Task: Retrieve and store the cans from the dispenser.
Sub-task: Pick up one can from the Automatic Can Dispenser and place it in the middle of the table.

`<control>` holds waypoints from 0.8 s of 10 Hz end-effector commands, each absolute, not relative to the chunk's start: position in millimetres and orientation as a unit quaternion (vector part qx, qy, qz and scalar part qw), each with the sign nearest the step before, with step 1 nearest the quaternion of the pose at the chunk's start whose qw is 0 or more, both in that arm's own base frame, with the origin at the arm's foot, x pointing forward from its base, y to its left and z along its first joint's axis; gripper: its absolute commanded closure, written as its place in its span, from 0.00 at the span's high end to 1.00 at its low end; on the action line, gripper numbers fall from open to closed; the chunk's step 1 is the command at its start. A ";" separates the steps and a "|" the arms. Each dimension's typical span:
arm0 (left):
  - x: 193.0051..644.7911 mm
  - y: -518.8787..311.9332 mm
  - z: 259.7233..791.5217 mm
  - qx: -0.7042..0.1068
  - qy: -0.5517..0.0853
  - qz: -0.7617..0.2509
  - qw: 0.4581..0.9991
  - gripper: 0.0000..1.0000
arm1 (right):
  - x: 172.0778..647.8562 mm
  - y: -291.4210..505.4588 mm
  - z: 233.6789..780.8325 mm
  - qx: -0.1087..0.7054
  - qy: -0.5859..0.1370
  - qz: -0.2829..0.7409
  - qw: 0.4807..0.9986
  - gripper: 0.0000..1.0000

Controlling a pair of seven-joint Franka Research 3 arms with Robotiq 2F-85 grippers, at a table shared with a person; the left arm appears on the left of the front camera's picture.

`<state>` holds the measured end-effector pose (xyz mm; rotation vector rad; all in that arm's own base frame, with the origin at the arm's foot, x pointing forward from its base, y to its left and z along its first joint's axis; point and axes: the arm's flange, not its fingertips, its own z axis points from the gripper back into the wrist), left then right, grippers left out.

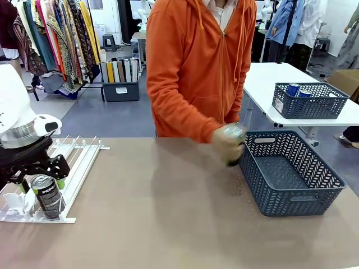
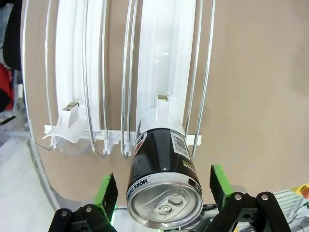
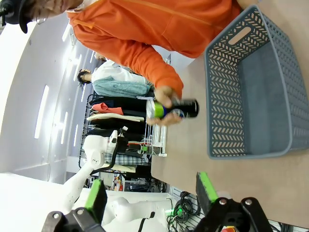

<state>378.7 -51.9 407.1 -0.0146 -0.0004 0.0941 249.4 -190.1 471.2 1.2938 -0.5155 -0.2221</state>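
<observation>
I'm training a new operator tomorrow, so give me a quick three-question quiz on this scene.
1. True or false: the blue-grey lattice plastic basket beside the person already holds a can.
2. Pick one: the black slim drink can at the white wire-rail dispenser's stop end stands A) between the open left gripper's fingers, B) inside the basket, C) on the floor.
3. Fill in: the person's hand holds a second black can next to the ____.
Key: 1 false; 2 A; 3 basket.

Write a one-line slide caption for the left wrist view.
Open left gripper straddles an upright black drink can at the stop end of the white wire-rail dispenser.
</observation>
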 end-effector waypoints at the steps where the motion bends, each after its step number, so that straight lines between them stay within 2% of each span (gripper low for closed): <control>1: 381.2 -50.3 405.6 -0.021 0.001 0.049 0.999 1.00 | 251.9 -189.2 475.3 0.603 -0.247 -0.100 0.752 1.00; 3: 383.0 -47.2 408.1 -0.029 0.000 0.052 0.998 1.00 | 251.9 -189.2 475.3 0.603 -0.247 -0.100 0.752 1.00; 4: 383.6 -45.8 409.2 -0.039 0.003 0.053 0.998 0.92 | 251.9 -189.2 475.3 0.603 -0.247 -0.100 0.752 1.00; 5: 383.7 -45.3 409.1 -0.038 0.002 0.053 0.998 0.56 | 251.9 -189.2 475.3 0.603 -0.247 -0.100 0.752 1.00; 6: 383.5 -45.0 409.1 -0.040 -0.001 0.051 0.998 0.11 | 251.9 -189.2 475.3 0.603 -0.247 -0.100 0.752 1.00; 7: 383.7 -45.4 408.8 -0.040 -0.001 0.052 0.998 0.00 | 251.9 -189.2 475.3 0.603 -0.247 -0.100 0.752 1.00; 8: 382.8 -45.2 410.3 -0.043 -0.003 0.050 0.998 0.00 | 251.9 -189.2 475.3 0.603 -0.247 -0.100 0.752 1.00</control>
